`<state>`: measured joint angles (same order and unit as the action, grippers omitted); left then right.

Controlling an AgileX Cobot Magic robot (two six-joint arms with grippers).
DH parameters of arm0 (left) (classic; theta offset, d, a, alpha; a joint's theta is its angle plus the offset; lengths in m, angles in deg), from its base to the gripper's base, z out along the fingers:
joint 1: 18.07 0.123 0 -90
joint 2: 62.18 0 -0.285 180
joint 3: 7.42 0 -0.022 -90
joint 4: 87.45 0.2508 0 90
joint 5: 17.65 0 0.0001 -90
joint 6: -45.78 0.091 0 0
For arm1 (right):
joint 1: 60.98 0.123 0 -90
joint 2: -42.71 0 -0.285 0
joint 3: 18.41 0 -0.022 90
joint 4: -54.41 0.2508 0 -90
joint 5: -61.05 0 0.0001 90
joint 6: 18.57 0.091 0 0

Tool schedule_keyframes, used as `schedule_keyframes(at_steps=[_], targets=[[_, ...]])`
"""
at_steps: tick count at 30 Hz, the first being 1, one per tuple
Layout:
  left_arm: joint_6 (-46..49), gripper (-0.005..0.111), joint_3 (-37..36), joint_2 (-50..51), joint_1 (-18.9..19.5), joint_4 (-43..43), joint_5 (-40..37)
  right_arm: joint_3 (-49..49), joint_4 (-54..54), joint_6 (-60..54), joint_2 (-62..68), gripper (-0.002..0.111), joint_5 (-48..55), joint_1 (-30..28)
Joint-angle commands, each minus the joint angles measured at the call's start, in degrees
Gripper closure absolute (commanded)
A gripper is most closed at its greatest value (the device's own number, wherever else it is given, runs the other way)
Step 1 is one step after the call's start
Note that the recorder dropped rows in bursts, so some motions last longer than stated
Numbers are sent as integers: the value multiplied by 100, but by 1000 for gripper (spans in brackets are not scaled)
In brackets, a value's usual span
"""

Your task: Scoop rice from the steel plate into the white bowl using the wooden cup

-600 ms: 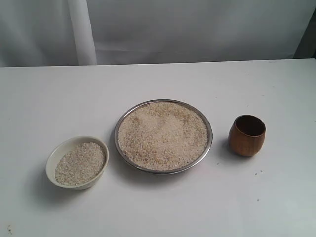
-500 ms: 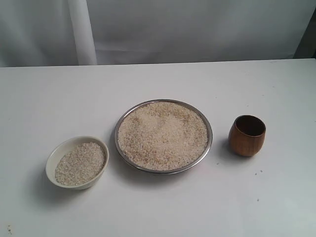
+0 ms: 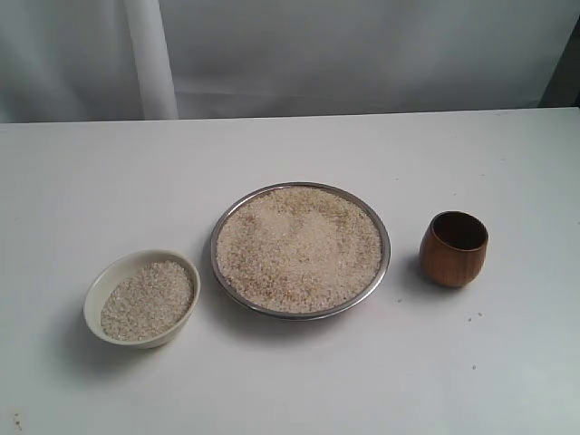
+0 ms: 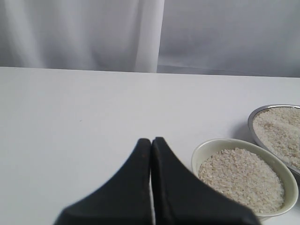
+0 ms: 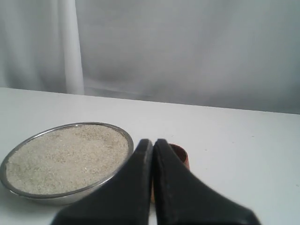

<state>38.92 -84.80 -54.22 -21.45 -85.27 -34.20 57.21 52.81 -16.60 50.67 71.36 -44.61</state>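
Observation:
The steel plate sits mid-table, filled with rice. To its left stands the white bowl, holding its own heap of rice. The wooden cup stands upright and empty to the plate's right. Neither arm shows in the exterior view. In the left wrist view my left gripper is shut on nothing, with the white bowl and the plate's rim beside it. In the right wrist view my right gripper is shut on nothing; the wooden cup peeks out behind its fingers, the steel plate alongside.
A white table carries everything, with a white curtain behind its far edge. A few stray grains lie near the cup, and some specks sit at the front left corner.

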Motion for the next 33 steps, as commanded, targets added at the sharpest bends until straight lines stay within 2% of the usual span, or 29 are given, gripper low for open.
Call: schedule_keyframes(at_steps=[1,12,18,28,29,30,33], targets=[[-20,107,16,-17,-24,-28,19,-732,60,23,274,108,178,-40],[-7,107,16,-17,-24,-28,19,-2366,-210,23,3165,108,-54,-40],[-24,107,16,-17,-24,-28,19,-2388,-315,333,4485,108,-1273,-31],[-10,107,16,-17,-24,-28,19,-2263,-315,645,5798,108,-2212,-31],[-10,107,16,-17,-24,-28,19,-2149,-315,645,5877,108,-2518,-31],[-10,107,16,-17,-24,-28,19,-1845,-315,645,6050,108,-3242,-31],[-10,107,16,-17,-24,-28,19,-1440,-315,422,6336,108,-4111,-31]])
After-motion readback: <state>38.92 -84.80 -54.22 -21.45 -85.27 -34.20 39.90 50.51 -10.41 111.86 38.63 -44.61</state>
